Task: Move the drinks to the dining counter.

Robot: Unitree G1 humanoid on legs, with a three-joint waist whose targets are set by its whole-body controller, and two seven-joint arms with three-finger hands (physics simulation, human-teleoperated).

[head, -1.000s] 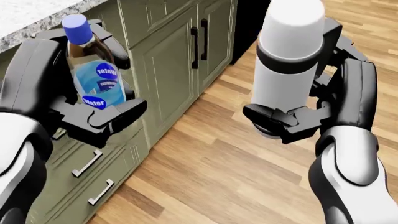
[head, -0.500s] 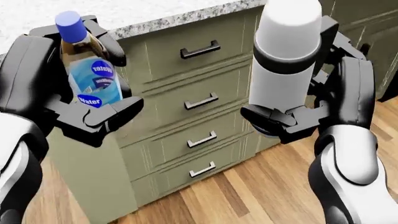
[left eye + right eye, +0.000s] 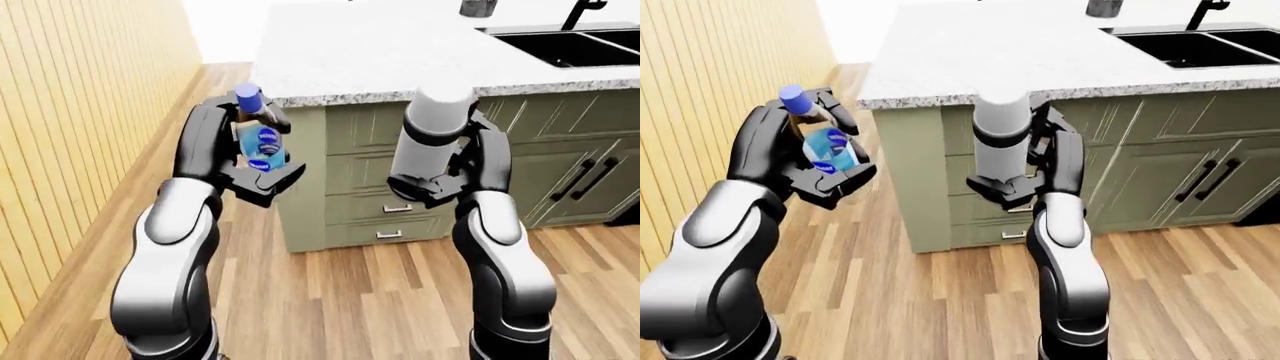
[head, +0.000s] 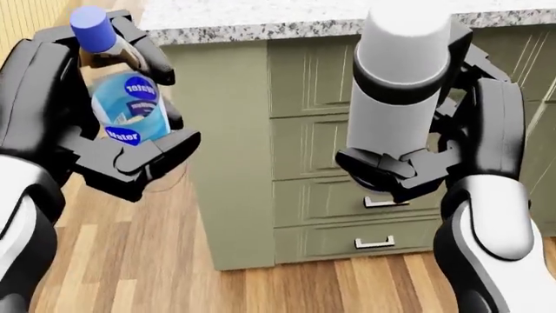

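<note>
My left hand (image 4: 104,140) is shut on a water bottle (image 4: 124,107) with a blue cap and blue label, held upright at the left of the head view. My right hand (image 4: 425,156) is shut on a tall white and grey thermos (image 4: 398,85), held upright at the right. Both show in the left-eye view too, the bottle (image 3: 258,139) and the thermos (image 3: 432,131). A granite counter top (image 3: 400,52) on green cabinets stands just beyond both hands.
The green cabinet (image 4: 330,163) has drawers with metal handles. A black sink (image 3: 575,45) with a faucet lies at the counter's right. A yellow plank wall (image 3: 70,127) runs along the left. Wood floor (image 3: 350,300) lies below.
The whole picture has shifted as the camera turned: the cabinet end and counter corner now face me. Both hands keep the same hold on the bottle and the thermos.
</note>
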